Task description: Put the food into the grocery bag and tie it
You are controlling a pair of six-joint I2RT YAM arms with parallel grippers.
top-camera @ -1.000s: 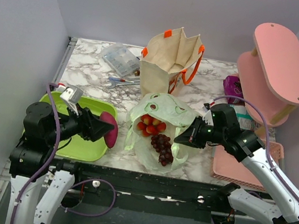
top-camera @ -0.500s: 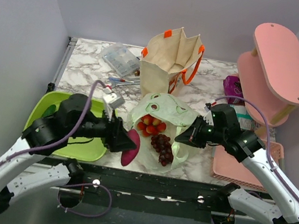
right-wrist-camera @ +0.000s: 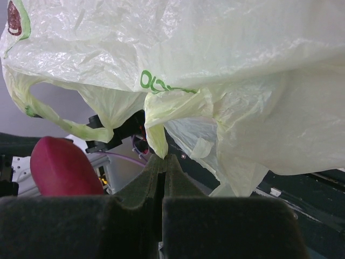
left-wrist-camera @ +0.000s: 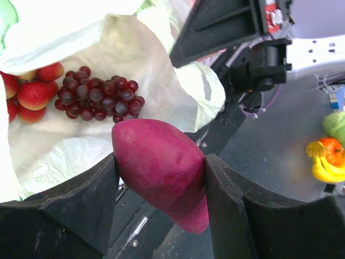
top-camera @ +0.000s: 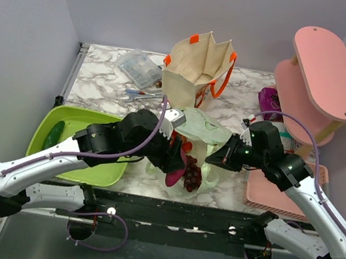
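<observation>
The light green grocery bag (top-camera: 201, 126) lies open at the table's front middle. Inside it lie dark red grapes (left-wrist-camera: 99, 97) and strawberries (left-wrist-camera: 33, 91); the top view shows the grapes (top-camera: 191, 175) too. My left gripper (left-wrist-camera: 160, 162) is shut on a purple-red sweet potato (left-wrist-camera: 161, 172), which hangs over the bag's near rim, just left of the grapes. From above, that sweet potato (top-camera: 175, 170) points down from the left gripper (top-camera: 173, 159). My right gripper (right-wrist-camera: 163, 156) is shut on a fold of the bag's edge (right-wrist-camera: 159, 127), holding the bag's right side up (top-camera: 213, 159).
A stiff beige tote (top-camera: 197, 67) with orange handles stands behind the bag. A green tray (top-camera: 97, 167) holding a cucumber (top-camera: 54, 134) sits at front left. A pink shelf (top-camera: 329, 69) and pink basket (top-camera: 275, 193) stand on the right, a clear box (top-camera: 140, 67) at the back.
My left arm swung right, carrying the sweet potato from above the green tray to the bag's open mouth. The right gripper kept its pinch on the bag edge.
</observation>
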